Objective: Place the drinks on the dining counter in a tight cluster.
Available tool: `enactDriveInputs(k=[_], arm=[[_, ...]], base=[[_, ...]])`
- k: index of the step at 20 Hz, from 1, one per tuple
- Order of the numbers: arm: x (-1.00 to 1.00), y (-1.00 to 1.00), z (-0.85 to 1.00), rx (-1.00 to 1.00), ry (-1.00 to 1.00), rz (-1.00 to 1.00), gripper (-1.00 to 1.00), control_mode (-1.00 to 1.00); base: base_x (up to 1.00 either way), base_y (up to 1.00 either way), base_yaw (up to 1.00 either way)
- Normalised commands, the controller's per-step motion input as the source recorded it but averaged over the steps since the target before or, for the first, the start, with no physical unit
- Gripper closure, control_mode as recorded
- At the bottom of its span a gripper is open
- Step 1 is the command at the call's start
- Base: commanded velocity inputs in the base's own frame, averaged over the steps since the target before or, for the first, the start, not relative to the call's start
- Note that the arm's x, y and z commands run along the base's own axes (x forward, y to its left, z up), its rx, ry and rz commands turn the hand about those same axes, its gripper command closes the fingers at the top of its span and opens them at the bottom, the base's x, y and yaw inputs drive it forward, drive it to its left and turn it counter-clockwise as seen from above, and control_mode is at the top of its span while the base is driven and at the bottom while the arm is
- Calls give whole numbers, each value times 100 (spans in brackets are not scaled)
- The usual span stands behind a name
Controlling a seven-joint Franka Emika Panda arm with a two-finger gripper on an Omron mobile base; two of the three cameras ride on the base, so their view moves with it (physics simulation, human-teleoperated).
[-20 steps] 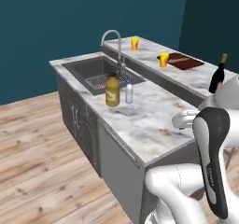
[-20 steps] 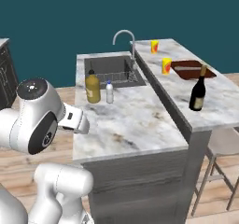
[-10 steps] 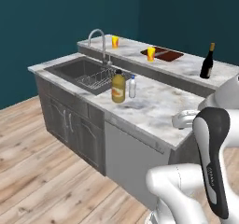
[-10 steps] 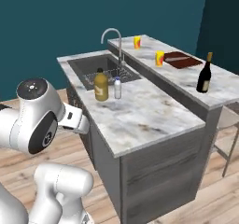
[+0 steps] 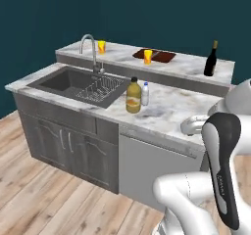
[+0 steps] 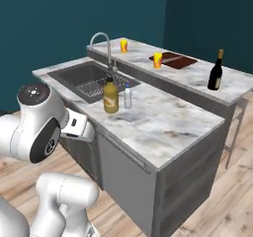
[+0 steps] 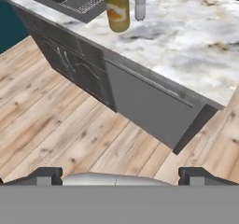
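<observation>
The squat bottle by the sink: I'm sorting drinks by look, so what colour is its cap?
Black, on the amber-yellow bottle; clearest in the right base view.

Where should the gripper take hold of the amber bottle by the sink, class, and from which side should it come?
Probably around the amber bottle's wide body, just above the orange label, coming level from the counter's front edge. It stands upright, so the jaws can straddle its round sides. The water bottle stands close beside it, apparently not touching, on the side toward the raised counter, so neither finger need slip into that narrow gap. The gripper is open.
</observation>
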Motion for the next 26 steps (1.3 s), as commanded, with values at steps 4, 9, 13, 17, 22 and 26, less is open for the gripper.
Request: enactDriveInputs(k=[4, 9, 13, 17, 22, 26], arm=[[0, 0, 0, 0, 0, 0, -100, 100], [0, 0, 0, 0, 0, 0, -100, 100], [0, 0, 0, 0, 0, 0, -100, 100], [0, 0, 0, 0, 0, 0, -100, 100], [0, 0, 0, 0, 0, 0, -100, 100], [0, 0, 0, 0, 0, 0, -100, 100]], base=[[13, 67, -39], [28, 86, -63], [29, 85, -66], [35, 94, -59], [46, 65, -38], [62, 5, -11]])
